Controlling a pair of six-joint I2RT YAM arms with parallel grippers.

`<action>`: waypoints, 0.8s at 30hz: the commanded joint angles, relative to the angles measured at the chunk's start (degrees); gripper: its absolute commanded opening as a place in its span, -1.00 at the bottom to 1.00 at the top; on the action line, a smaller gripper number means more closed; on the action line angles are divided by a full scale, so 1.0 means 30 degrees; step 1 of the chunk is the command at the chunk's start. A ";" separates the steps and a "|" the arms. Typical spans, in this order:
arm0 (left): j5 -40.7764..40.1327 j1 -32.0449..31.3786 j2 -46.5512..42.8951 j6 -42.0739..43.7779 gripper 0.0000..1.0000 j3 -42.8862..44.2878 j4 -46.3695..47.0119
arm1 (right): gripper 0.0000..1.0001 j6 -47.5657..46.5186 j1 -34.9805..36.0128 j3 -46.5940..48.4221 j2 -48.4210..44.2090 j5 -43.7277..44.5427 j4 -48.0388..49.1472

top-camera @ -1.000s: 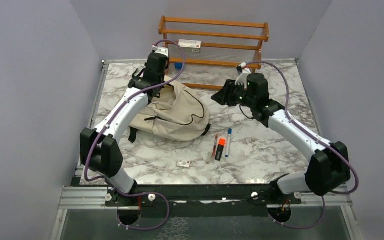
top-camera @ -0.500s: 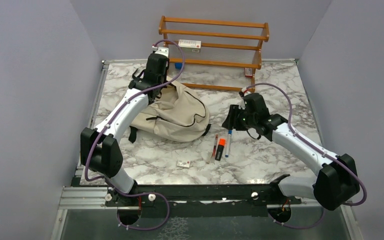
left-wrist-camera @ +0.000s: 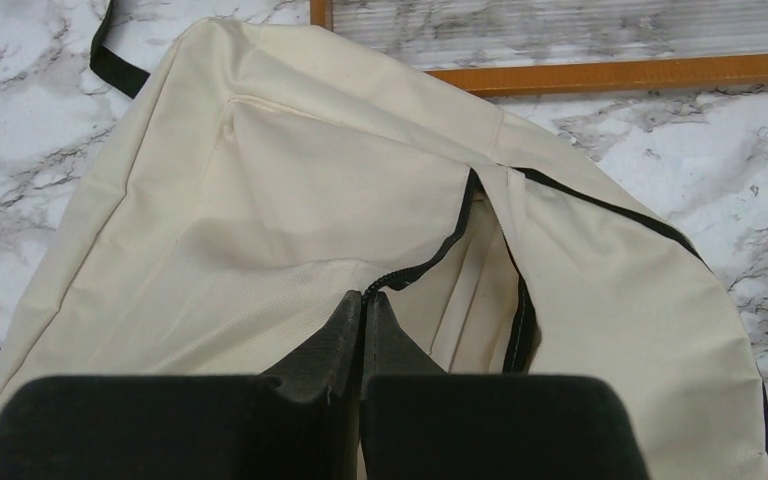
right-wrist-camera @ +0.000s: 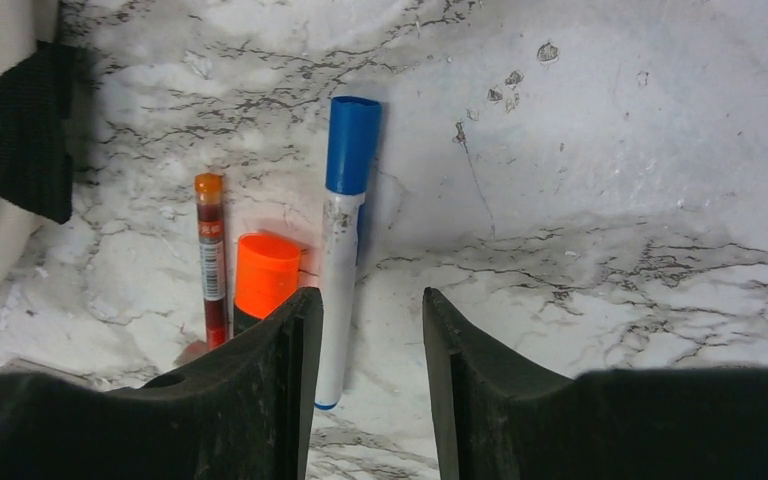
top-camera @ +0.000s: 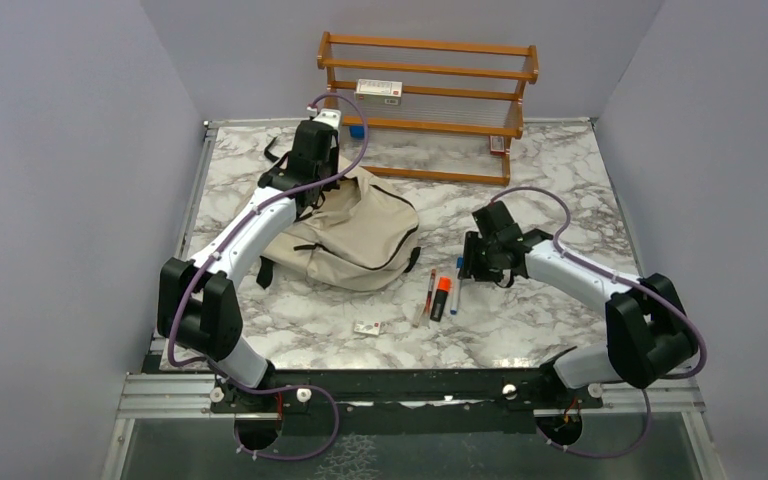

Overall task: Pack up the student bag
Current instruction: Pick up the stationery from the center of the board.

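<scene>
One student bag, left gripper pinching zipper

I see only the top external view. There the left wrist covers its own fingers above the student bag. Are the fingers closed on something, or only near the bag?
Observer: The left wrist view shows the left gripper shut. Its tips meet on the black zipper at the edge of the student bag opening, and it appears to pinch that edge.
Operator: Thank you. And the other arm: does it hold a pen?
Observer: No. The right wrist view shows the right gripper open, with the blue-capped marker lying inside the gap, off-centre toward the orange highlighter.
</scene>
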 commanded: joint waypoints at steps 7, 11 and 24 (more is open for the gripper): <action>0.1968 0.0020 -0.0682 -0.0938 -1.00 -0.0207 0.1673 | -0.12 0.0072 0.0062 -0.0545 0.1957 -0.0836 0.1531; 0.2220 0.0011 -0.0530 -0.1008 -1.00 -0.0085 0.1694 | -0.13 0.0000 0.0057 -0.0664 0.2734 -0.1266 0.2173; 0.3794 -0.0020 0.0312 -0.2153 -1.00 0.0417 0.1992 | -0.81 -0.0378 0.0053 -0.0570 0.2628 0.0509 0.2318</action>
